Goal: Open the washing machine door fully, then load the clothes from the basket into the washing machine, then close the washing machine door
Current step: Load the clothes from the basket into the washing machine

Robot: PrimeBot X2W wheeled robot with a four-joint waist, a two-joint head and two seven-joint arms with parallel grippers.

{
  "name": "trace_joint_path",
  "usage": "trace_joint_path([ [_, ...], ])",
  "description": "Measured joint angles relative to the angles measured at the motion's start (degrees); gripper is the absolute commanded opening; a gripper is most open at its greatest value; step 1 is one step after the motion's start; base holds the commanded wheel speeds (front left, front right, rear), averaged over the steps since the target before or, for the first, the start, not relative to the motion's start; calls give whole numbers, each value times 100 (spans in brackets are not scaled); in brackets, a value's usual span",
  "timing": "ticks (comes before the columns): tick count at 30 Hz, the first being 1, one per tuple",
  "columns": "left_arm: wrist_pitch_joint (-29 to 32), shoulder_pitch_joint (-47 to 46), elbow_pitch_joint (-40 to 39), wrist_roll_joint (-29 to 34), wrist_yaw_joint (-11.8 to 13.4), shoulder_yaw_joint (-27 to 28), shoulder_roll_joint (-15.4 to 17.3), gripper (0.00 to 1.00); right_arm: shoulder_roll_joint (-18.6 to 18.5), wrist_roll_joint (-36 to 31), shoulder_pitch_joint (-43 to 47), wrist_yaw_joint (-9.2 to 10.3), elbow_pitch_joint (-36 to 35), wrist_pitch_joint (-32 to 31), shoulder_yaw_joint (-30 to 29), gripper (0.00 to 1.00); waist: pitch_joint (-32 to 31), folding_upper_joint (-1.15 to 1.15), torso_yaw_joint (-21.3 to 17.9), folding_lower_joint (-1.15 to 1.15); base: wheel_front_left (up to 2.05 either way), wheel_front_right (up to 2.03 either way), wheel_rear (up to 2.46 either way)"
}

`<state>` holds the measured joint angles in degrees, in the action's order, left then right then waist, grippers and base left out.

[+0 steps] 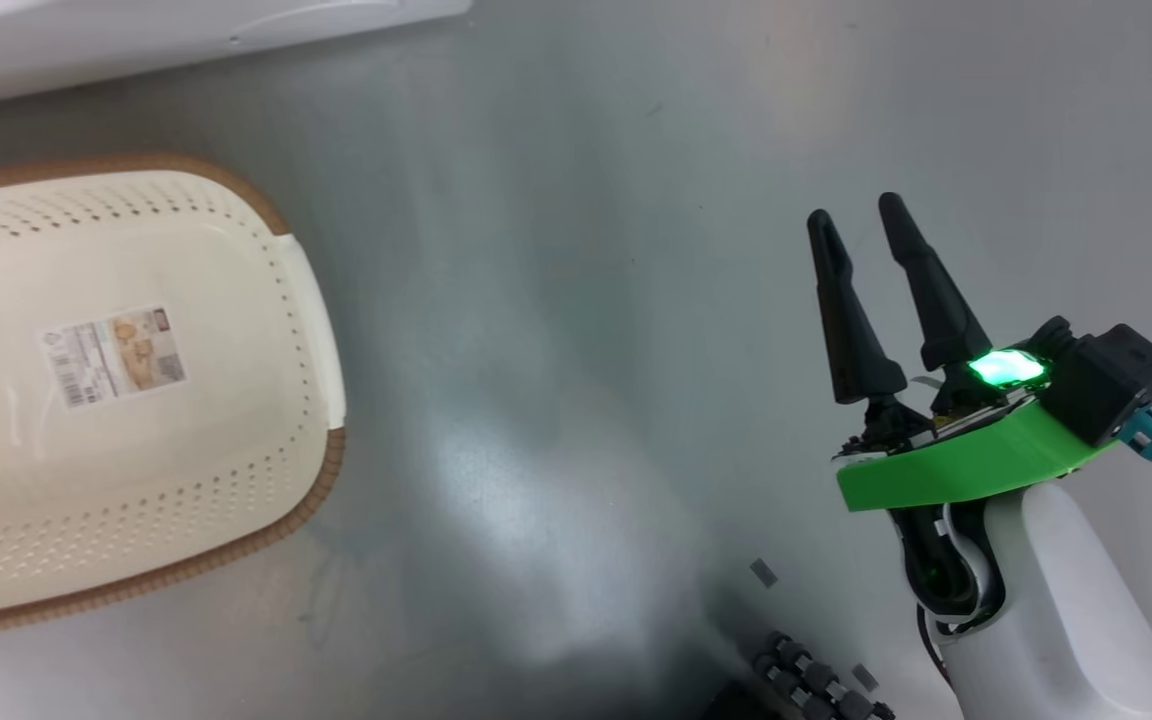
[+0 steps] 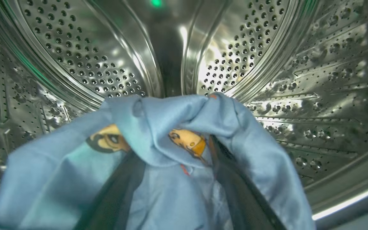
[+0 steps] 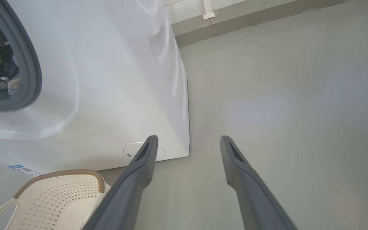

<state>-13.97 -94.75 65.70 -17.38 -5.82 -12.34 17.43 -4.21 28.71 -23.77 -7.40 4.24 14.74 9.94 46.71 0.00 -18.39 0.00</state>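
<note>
A light blue garment (image 2: 171,191) of the clothes, with cream and orange prints, hangs draped over my left gripper (image 2: 174,147) inside the steel perforated drum (image 2: 85,57) of the washing machine (image 3: 107,80). The two dark fingers stand apart under the cloth, so the gripper is open. My right gripper (image 1: 854,210) hovers open over the grey floor, holding nothing, to the right of the basket (image 1: 136,220). The basket holds no clothes; its paper label (image 1: 114,355) shows on its floor. The washing machine door is out of view.
The basket (image 3: 59,198) stands on the floor right before the machine's white front, below the blue-grey gasket (image 3: 30,64) and next to the round flap (image 3: 158,153). Grey floor (image 3: 283,95) stretches to the right. Dark parts of my base (image 1: 816,680) sit at the bottom.
</note>
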Motion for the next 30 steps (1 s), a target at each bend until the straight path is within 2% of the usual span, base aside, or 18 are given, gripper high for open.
trace_joint_path([
  [5,-57,595,-216,-9,-5,-23,-183,100,-94,-36,10,0,4,0,-35,100,-152,0,125,0,0,0,0],
  [12,-75,1284,-1024,-48,-5,57,-320,100,-164,-43,21,0,0,0,-109,100,-290,0,356,0,0,0,0],
  [25,-75,2476,-2049,-203,-51,75,-307,100,-232,-43,56,0,12,0,-108,100,-538,0,580,0,0,0,0],
  [30,-75,3078,-2680,-303,-44,125,-289,100,-248,-43,59,0,14,0,-109,100,-604,0,623,0,0,0,0],
])
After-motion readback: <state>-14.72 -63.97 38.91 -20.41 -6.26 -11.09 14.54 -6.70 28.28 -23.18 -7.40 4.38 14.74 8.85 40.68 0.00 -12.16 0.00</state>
